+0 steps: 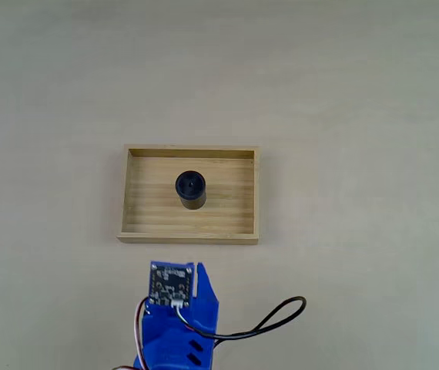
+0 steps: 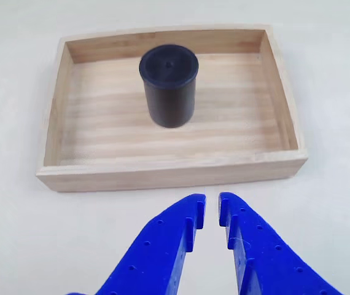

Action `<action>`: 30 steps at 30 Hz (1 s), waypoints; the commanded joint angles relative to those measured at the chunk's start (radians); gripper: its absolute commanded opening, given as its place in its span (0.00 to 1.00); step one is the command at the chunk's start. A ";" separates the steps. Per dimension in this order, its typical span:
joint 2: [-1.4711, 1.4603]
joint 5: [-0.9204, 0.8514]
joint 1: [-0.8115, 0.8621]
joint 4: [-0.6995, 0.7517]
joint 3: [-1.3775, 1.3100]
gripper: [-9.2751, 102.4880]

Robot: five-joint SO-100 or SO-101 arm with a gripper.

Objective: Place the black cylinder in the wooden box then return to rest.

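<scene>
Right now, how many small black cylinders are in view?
1. The short matte black cylinder stands upright inside the shallow pale wooden box, near its middle, beyond the blue gripper. Nothing looks able to hide another.

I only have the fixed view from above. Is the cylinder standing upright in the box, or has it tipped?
Observer: Upright. In the other view the cylinder stands on its base on the floor of the box, top face up.
Operator: Touching a wall?
Observer: No, bare floor shows between it and every wall.
Operator: And the gripper?
Observer: The gripper is outside the box, in front of the near wall, holding nothing, its fingertips a narrow gap apart.
</scene>
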 commanded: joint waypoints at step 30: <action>-0.259 -0.161 -0.048 0.311 0.408 0.08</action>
